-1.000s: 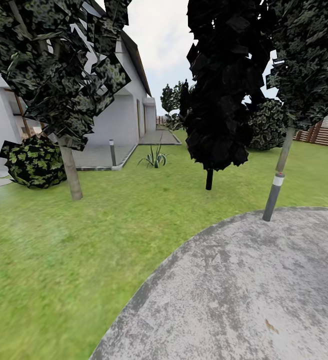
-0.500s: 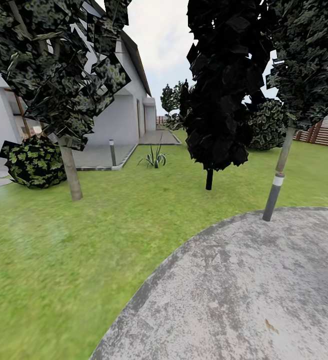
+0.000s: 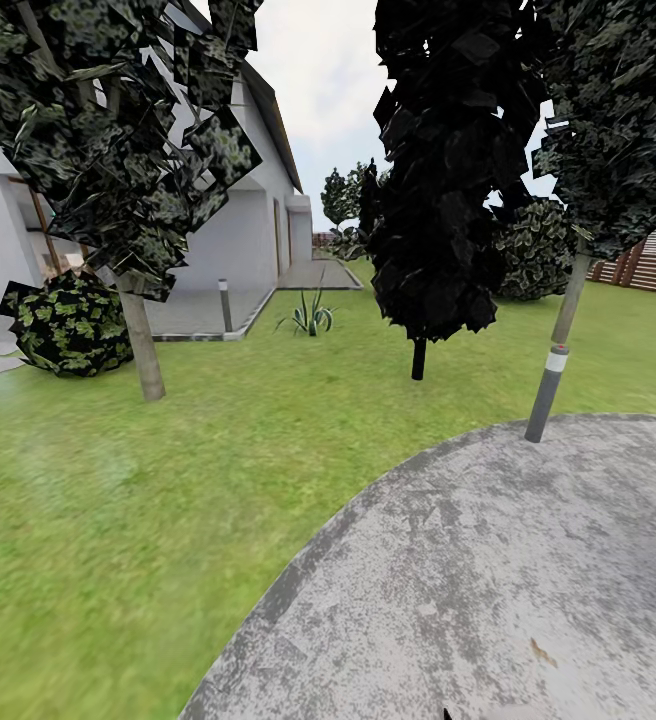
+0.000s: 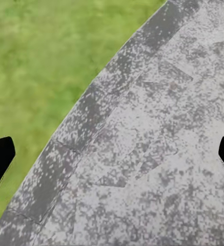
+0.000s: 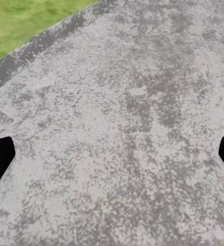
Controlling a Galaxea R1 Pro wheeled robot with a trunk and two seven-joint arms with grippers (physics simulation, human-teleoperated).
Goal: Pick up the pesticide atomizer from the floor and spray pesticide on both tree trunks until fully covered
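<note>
The head view looks across the lawn from the edge of the round grey patio; a tree with a pale mottled trunk stands on the grass at left, near a round bush and the white house; a near-black cone tree stands mid-lawn; a lamp post rises at the patio rim. The atomizer cannot be located in these views; the robot is judged to be searching. The left gripper hangs spread wide over the patio edge, holding nothing; the right gripper likewise, released above bare paving, presumably ready for a floor pickup.
</note>
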